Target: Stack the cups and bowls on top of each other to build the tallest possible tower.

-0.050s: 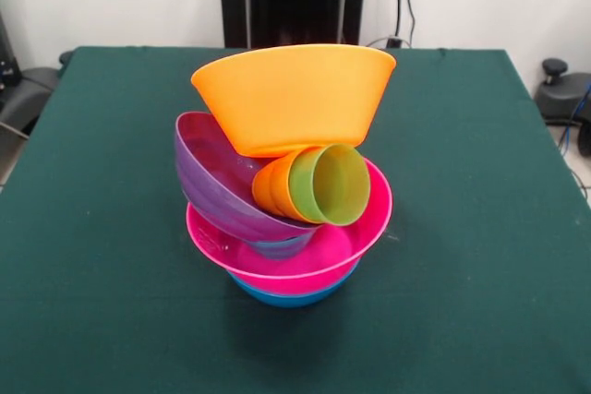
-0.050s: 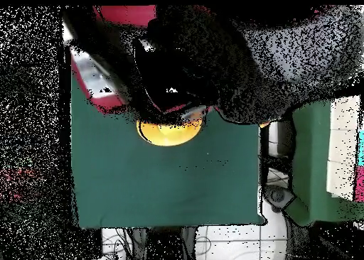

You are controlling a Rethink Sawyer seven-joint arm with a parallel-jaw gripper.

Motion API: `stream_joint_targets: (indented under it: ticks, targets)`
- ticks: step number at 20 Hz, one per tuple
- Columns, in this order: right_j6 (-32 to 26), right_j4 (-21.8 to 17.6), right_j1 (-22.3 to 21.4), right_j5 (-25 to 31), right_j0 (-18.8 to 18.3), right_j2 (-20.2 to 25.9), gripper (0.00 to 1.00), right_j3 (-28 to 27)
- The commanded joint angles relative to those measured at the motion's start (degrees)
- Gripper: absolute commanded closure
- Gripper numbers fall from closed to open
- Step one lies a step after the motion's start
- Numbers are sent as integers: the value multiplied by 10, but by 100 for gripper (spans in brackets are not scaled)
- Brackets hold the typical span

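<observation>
tower [image 1: 288, 173] mid-table [image 1: 102, 228]: blue bowl [image 1: 291, 296], pink bowl [image 1: 319, 251], tilted purple bowl [image 1: 217, 177], green cup [image 1: 334, 184] nested in orange cup [image 1: 270, 187], orange bowl [image 1: 291, 94] on top | light, glossy, slippery; pinch by rim | arm out of front view, fingers open

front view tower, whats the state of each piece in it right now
blue bowl: upright, at the bottom
pink bowl: upright, nested in the blue one
purple bowl: tilted inside the pink bowl
orange cup: on its side
green cup: on its side, nested in the orange cup
orange bowl: upright, on top, slightly tilted
</observation>
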Motion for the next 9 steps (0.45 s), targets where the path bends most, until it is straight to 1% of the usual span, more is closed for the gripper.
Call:
stream_joint_targets:
  ticks: [1,3,6,9]
  targets:
    - [214,116,-85,29,12,-156,0,54]
    - [214,126,-85,16,13,-181,0,60]
    - [216,157,-88,9,12,-212,0,72]
    - [218,184,-86,-10,12,-250,0,90]
